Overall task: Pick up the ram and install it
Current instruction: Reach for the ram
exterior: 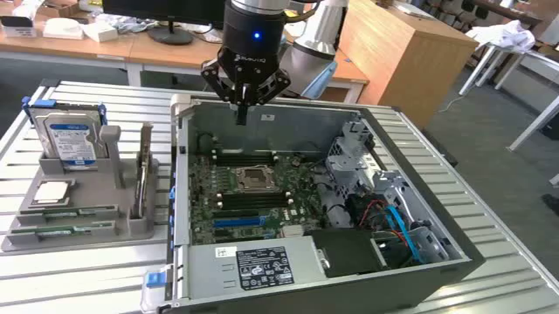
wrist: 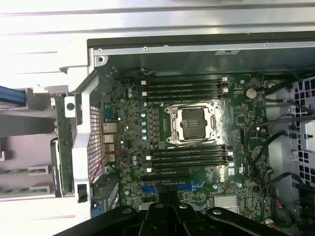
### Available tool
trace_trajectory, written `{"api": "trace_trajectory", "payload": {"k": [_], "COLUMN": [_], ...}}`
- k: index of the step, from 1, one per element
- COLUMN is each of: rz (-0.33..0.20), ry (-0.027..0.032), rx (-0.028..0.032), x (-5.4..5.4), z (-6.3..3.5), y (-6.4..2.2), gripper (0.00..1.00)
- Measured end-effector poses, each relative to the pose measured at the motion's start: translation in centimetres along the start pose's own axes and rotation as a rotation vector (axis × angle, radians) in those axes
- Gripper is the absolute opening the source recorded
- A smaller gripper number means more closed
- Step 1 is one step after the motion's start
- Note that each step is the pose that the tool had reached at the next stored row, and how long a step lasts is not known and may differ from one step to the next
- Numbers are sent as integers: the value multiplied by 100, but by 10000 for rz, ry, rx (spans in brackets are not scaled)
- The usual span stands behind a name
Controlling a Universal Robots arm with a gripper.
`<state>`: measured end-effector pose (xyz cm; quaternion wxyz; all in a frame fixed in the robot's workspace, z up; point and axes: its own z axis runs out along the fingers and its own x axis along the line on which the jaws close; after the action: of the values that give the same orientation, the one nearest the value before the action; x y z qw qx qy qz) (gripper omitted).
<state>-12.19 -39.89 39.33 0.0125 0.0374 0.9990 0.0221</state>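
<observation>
Green ram (exterior: 72, 212) stands on its long edge in the grey holder (exterior: 88, 245), one of two sticks side by side, near the bench (exterior: 78, 278) edge on the exterior view's left. The hard drive (exterior: 72, 140) stands upright in the same holder. We see the arm (exterior: 253, 33) above the open case (exterior: 419, 216), jaws closed on nothing, well apart from the ram. From the wrist we look down on the motherboard (wrist: 197, 142) and its black slots (wrist: 189, 156). The jaws meet, empty, and the ram (wrist: 22, 171) rests in the holder outside the case.
</observation>
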Motion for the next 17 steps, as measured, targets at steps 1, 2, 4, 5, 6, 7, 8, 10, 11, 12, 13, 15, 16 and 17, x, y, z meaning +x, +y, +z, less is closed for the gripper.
{"api": "trace_trajectory", "payload": {"k": [1,2,4,5,6,7,8,10,11,12,13,15,16,17], "rz": [0,0,0,-1,0,1,2,0,0,0,0,0,0,1], "ry": [-1,0,0,0,-1,0,-1,-1,0,0,0,0,0,0], "rx": [0,0,0,1,1,2,1,0,1,1,1,1,1,0], "x": [0,0,0,1,3,6,9,17,23,30,38,58,69,80], "z": [0,0,0,0,0,-1,0,0,-1,-1,-1,-2,-2,-2], "y": [0,0,0,0,0,0,0,-1,-2,-2,-3,-4,-5,-6], "gripper": [10,10,10,10,10,10,10,10,10,10,10,10,10,10]}}
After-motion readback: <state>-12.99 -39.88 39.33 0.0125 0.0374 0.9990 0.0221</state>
